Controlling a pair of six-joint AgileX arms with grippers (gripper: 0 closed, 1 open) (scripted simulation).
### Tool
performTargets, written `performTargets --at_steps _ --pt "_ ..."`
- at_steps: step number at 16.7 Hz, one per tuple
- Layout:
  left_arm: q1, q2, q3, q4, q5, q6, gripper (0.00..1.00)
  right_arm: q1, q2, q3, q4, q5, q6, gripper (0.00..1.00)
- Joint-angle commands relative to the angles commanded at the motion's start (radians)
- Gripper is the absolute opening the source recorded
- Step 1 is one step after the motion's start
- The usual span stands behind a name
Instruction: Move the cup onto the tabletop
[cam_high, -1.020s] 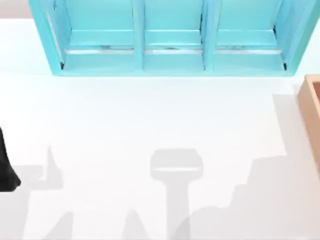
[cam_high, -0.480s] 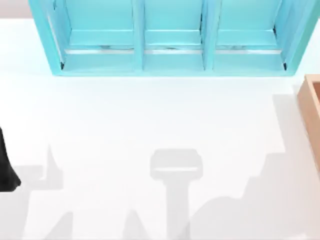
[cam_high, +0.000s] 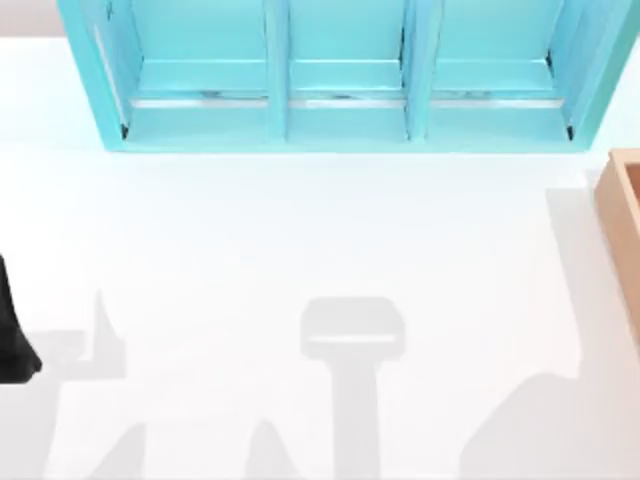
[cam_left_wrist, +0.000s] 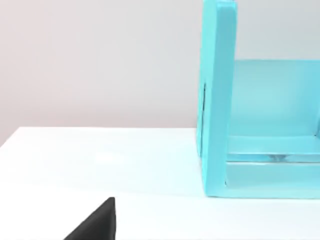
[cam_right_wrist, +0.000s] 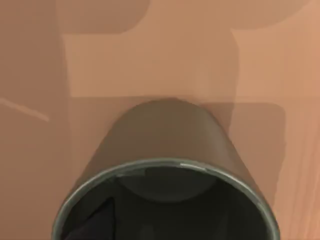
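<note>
Tabletop (cam_high: 300, 240): broad, plain white, crossed by grey shadows toward the near edge in the top view.
Shelf unit (cam_high: 340, 80): turquoise, three open bays, standing at the far side of the table; bays hold nothing that can be made out; one end wall and one bay seen close in the left wrist view (cam_left_wrist: 220, 100).
Wooden box (cam_high: 622, 215): tan, at the right edge of the table, cut off by the frame so only a corner and a rim are visible from above.
Box interior (cam_right_wrist: 150, 60): tan floor and wall behind the cup in the right wrist view.
Cup (cam_right_wrist: 165, 175): dull grey-olive cylinder, upright, mouth open toward the right wrist camera, standing inside the wooden box against its tan floor; lower rim cut off by the frame.
Left gripper (cam_high: 12, 335): black, at the left edge of the table, mostly cut off; one dark tip in the left wrist view (cam_left_wrist: 97, 222); finger state impossible to tell.
Right gripper: fingers hard to make out, so spacing relative to the cup impossible to tell.
</note>
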Motion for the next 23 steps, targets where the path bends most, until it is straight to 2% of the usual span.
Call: performTargets --at_steps 3,7,20,23 --pt "0.0 0.0 0.0 0.0 0.0 0.0 1.0 0.0 0.019 -0.055 0.071 0.0 0.0 1.0" --pt "0.0 0.0 0.0 0.0 0.0 0.0 1.0 0.0 0.02 -0.058 0.074 0.0 0.0 1.0" --pt "0.0 0.0 0.0 0.0 0.0 0.0 1.0 0.0 0.02 -0.058 0.074 0.0 0.0 0.02" --pt "0.0 0.0 0.0 0.0 0.0 0.0 1.0 0.0 0.02 -0.058 0.074 0.0 0.0 0.0"
